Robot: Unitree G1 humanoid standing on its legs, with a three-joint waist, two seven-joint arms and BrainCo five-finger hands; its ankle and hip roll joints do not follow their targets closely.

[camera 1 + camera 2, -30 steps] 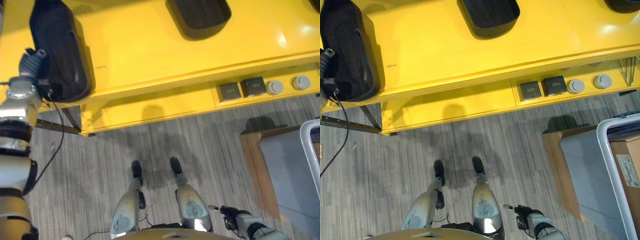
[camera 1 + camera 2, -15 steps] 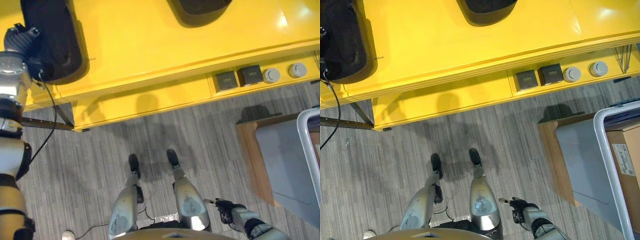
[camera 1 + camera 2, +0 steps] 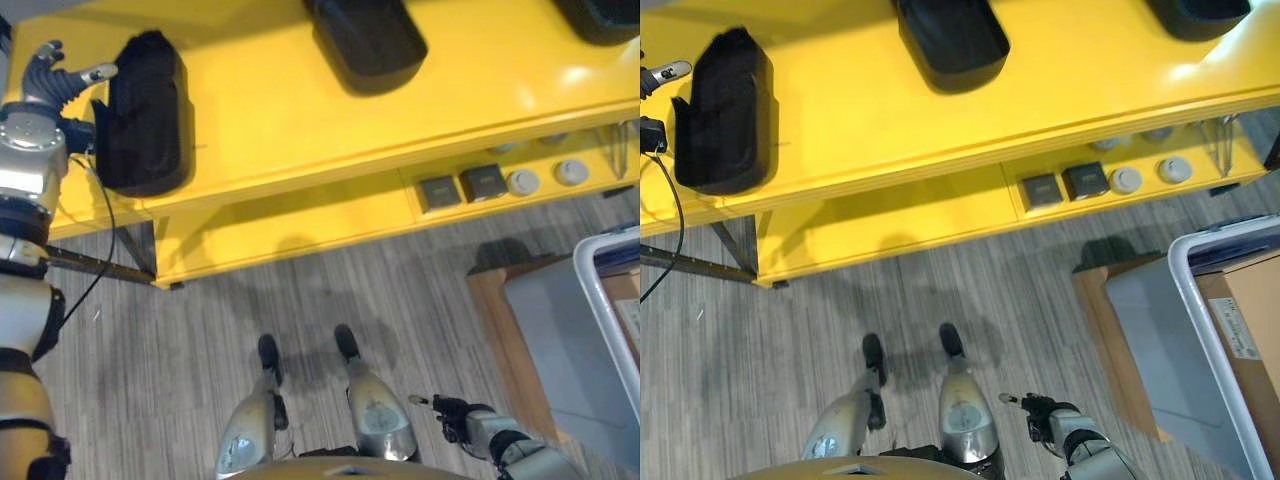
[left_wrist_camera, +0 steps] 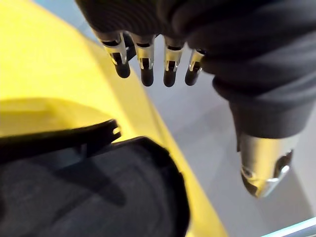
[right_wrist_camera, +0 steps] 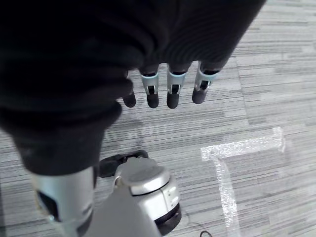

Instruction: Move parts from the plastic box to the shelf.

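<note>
A long black part [image 3: 145, 112] lies on the left end of the yellow shelf top [image 3: 270, 110]. My left hand [image 3: 52, 82] hovers just beyond the part's left edge, fingers spread and straight, holding nothing. In the left wrist view its fingers [image 4: 146, 64] point past the shelf edge, with the black part [image 4: 89, 192] beneath them. My right hand [image 3: 455, 412] hangs low beside my leg, its fingers [image 5: 173, 91] relaxed over the floor and empty. The white-rimmed plastic box [image 3: 1200, 310] sits at the far right.
Two more black parts [image 3: 365, 40] [image 3: 600, 15] rest further right on the shelf top. On the lower shelf are two dark square blocks [image 3: 438, 192] and four round grey discs [image 3: 571, 171]. A wooden stand [image 3: 500, 320] carries the plastic box. The floor is grey carpet.
The camera has shifted. My left hand has come off the black part's left edge and opened its fingers. The right hand stays low by the leg.
</note>
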